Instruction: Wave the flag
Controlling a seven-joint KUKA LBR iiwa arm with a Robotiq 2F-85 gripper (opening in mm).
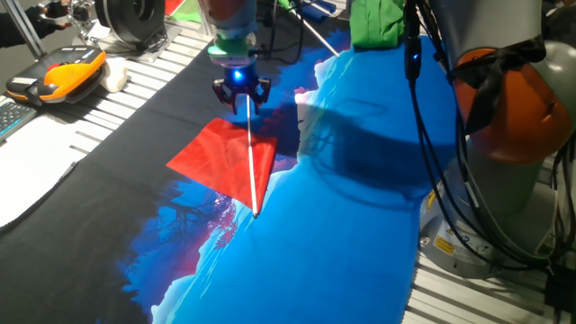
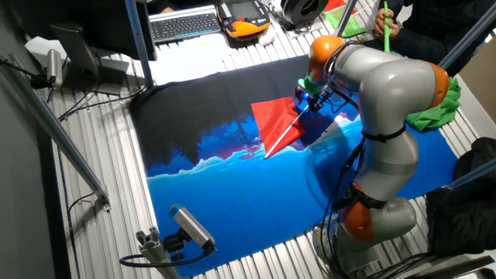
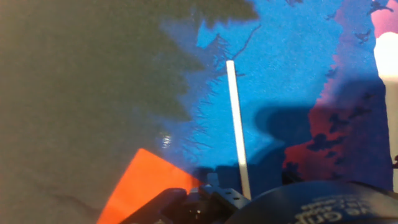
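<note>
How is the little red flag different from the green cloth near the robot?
The red flag is red and lies spread flat on the big printed cloth; the green cloth is green and bunched in a lump at that cloth's edge. The red flag has a thin white stick; no stick shows on the green cloth. The gripper is at the red flag's stick, away from the green cloth. Both are fabric.

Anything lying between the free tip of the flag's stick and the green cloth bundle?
Only printed cloth. In one fixed view the flag ends its stick near the cloth's middle; blue print alone runs up to the green bundle.
</note>
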